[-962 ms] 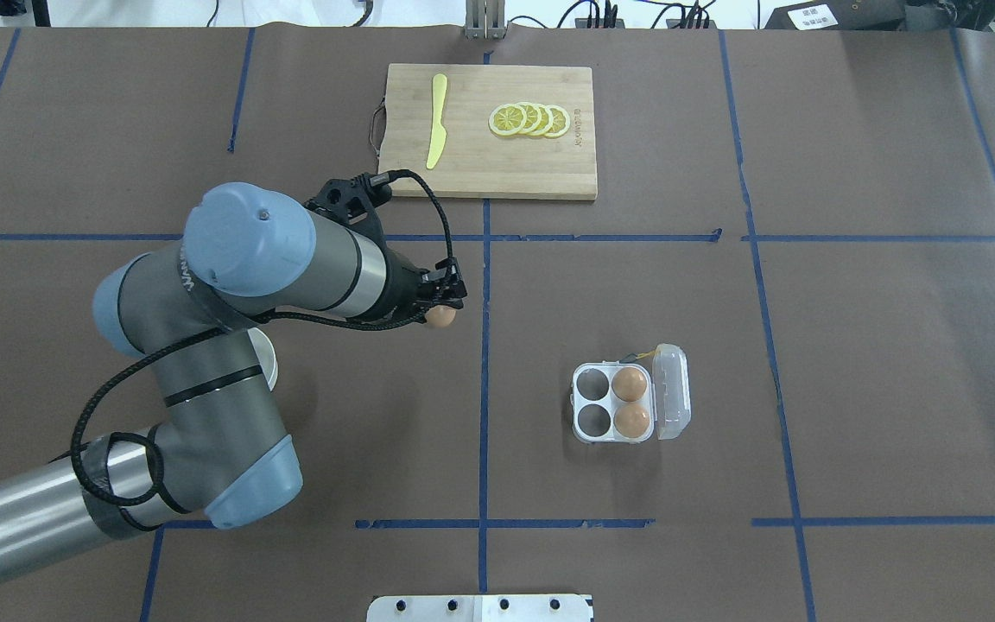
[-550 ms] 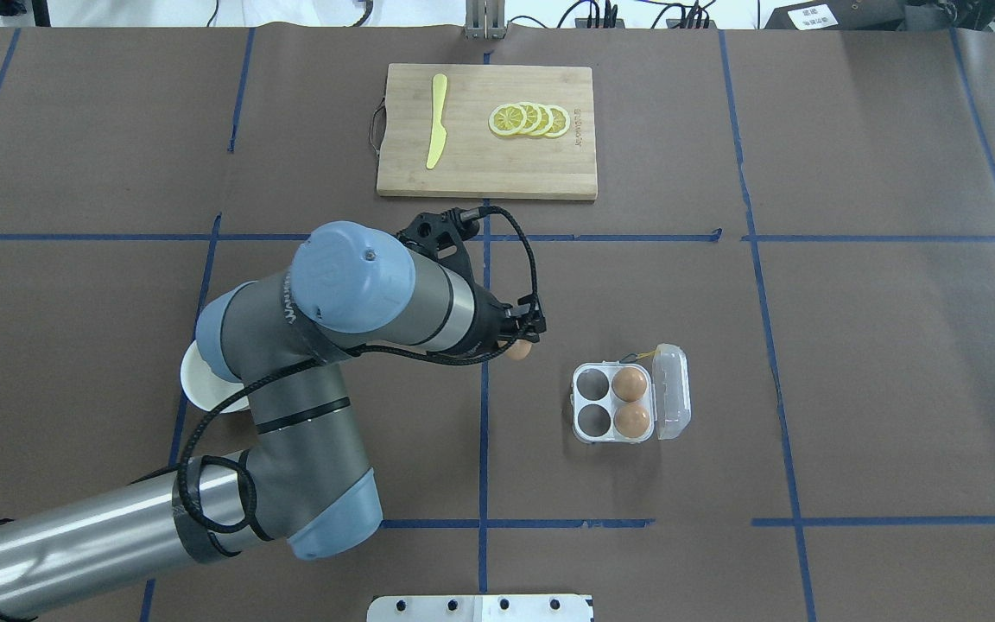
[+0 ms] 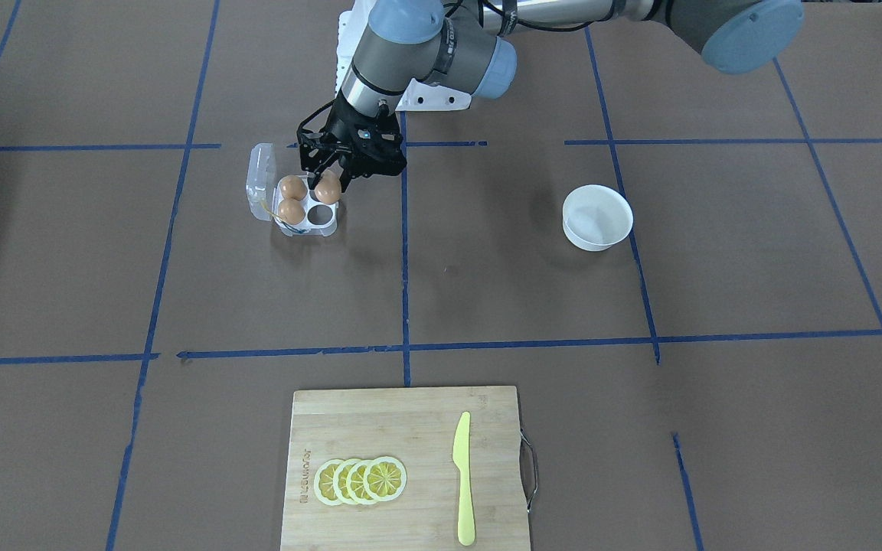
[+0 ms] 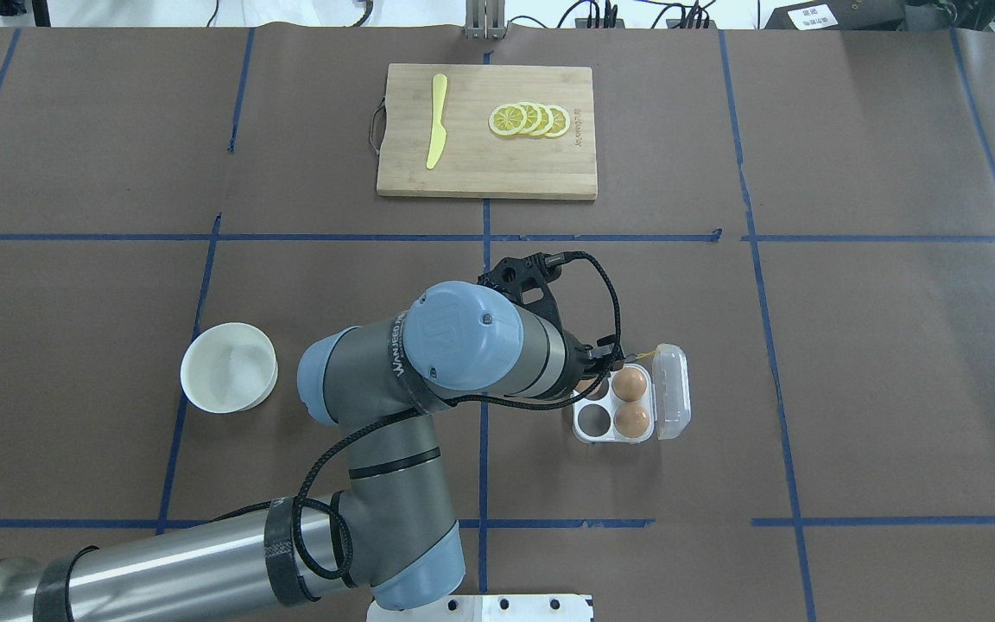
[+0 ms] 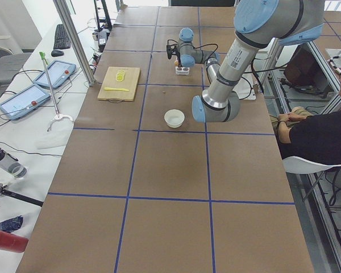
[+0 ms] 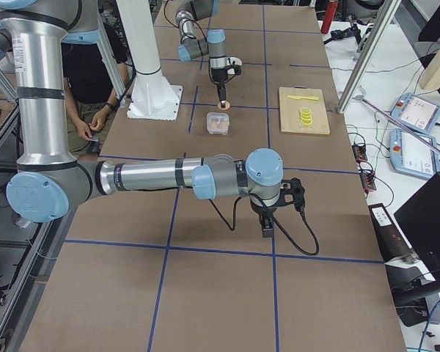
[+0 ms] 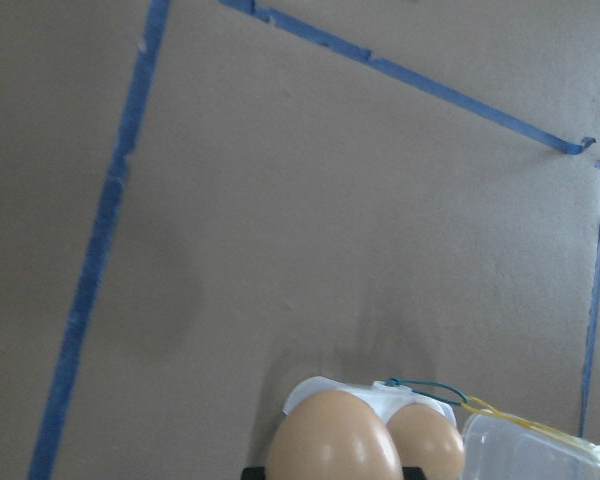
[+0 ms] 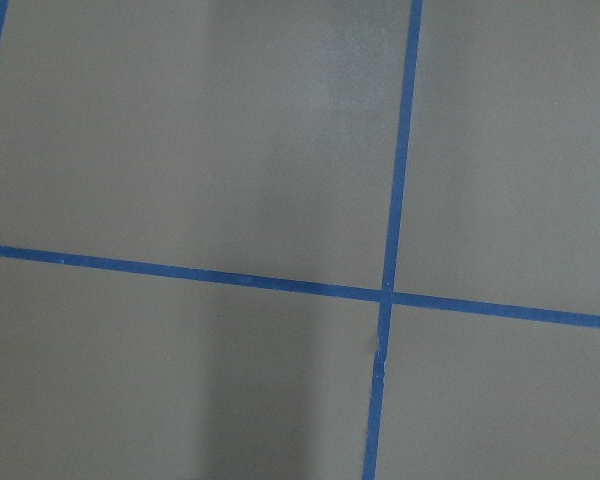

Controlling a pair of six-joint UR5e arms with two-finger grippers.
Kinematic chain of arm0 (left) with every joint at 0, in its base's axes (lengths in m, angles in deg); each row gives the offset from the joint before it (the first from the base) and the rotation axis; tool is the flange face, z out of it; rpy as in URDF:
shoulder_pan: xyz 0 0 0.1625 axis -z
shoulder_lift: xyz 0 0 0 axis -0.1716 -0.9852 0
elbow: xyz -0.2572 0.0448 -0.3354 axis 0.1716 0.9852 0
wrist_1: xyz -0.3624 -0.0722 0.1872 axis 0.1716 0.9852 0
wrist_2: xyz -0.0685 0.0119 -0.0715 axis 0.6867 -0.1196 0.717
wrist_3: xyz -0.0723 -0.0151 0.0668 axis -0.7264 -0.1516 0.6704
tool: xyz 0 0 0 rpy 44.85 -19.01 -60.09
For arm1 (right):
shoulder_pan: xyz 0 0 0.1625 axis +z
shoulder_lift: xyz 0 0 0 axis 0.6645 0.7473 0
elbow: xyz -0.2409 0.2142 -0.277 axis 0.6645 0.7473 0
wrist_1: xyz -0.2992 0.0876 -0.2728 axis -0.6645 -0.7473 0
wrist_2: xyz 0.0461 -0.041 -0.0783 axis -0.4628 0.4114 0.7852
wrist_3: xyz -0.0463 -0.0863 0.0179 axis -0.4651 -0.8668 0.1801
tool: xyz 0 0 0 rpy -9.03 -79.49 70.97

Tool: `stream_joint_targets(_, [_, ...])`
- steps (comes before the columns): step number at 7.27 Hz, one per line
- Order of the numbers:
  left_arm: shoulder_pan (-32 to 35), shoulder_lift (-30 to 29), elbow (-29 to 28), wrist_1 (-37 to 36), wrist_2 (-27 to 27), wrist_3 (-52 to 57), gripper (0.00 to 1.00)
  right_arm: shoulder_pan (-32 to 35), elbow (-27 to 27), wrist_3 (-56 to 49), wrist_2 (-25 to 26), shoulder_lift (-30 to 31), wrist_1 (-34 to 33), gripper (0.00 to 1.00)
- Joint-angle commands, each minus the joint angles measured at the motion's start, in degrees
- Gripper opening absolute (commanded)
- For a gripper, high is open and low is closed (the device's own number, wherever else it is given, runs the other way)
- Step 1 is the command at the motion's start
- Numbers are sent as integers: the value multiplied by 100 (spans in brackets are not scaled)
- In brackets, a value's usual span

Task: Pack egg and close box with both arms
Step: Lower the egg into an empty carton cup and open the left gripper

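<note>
**Third egg over the box, lid not yet closed**

The left pincer [image 3: 327, 182] is clenched on the egg [image 3: 327, 189], gripping it from both sides. It holds the egg just above the box [image 4: 613, 402], on the side where the free cells are. The egg looks raised above the plastic rather than seated. Which free cell it hangs over cannot be told, because the wrist hides one from overhead and the front view is slanted. In the left wrist view the egg fills the bottom edge, with the box just beyond it.

The carry looks all but finished. What remains is to lower the egg into a cell, let go, and fold the lid over with both arms.

The box holds two packed eggs [image 4: 630, 383], both in the row next to the lid [image 4: 672, 390]. One empty cell [image 4: 594, 420] shows plainly. The lid lies swung open on the side away from the left arm, and a yellow string [image 4: 646, 353] sits at the box's far corner.

The bowl [image 4: 230, 367] sits well apart and shows nothing inside. The board [image 4: 480, 177] across the surface [image 4: 852, 389] carries the lemon slices [image 4: 530, 119] and a knife [image 4: 436, 121].

The right pincer [image 6: 268, 232] hangs above the surface, well apart from the box. It shows only in a side view, so whether it is released or clenched cannot be told.
</note>
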Motion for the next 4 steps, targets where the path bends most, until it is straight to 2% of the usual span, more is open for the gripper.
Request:
stream_joint_targets(1, [-56,-38,-278,284,-46,-7,0,0,-5,0,-31,0,-7,100])
stream_joint_targets(4, [-118,-38,-332,313,-81,-16,0,0,3,0,-31,0,-7,100])
